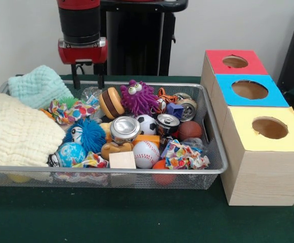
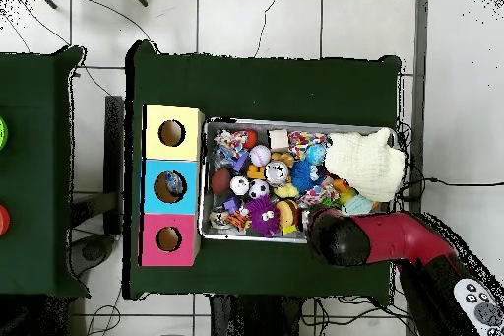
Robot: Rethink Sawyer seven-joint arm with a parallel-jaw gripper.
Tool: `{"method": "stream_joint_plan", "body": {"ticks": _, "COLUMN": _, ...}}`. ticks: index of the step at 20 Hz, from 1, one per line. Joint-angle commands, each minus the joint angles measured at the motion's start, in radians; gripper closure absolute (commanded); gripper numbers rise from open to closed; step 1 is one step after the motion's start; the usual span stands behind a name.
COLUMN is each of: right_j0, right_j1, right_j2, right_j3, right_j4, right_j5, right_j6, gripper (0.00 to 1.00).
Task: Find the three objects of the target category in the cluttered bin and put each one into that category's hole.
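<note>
The gripper [image 1: 88, 77] is seen just above the far rim of the mesh bin [image 1: 215, 152], its fingers [image 1: 76, 77] apart, with nothing held or touched.

table [image 1: 136, 217]: covered in dark green cloth
second table [image 2: 34, 174]: also green, well left of the first in the overhead view
floor [image 2: 256, 19]: white tiles around the table, cables [image 2: 98, 17] trailing
</note>
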Motion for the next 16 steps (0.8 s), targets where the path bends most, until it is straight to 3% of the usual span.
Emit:
{"method": "stream_joint_plan", "body": {"ticks": 1, "right_j0": 0.016, "right_j1": 0.011, "right_j2": -0.052, "right_j3": -0.124, "right_j4": -0.079, "right_j5": -0.026, "right_j6": -0.001, "gripper": 0.0}}
{"method": "stream_joint_plan", "body": {"ticks": 12, "right_j0": 0.04, "right_j1": 0.071, "right_j2": -0.074, "right_j3": -0.163, "right_j4": -0.115, "right_j5": -0.072, "right_j6": -0.011, "gripper": 0.0}}
{"method": "stream_joint_plan", "body": {"ticks": 16, "right_j0": -0.061, "right_j1": 0.148, "right_j2": 0.028, "right_j3": -0.134, "right_j4": -0.037, "right_j5": -0.044, "right_j6": -0.108, "gripper": 0.0}}
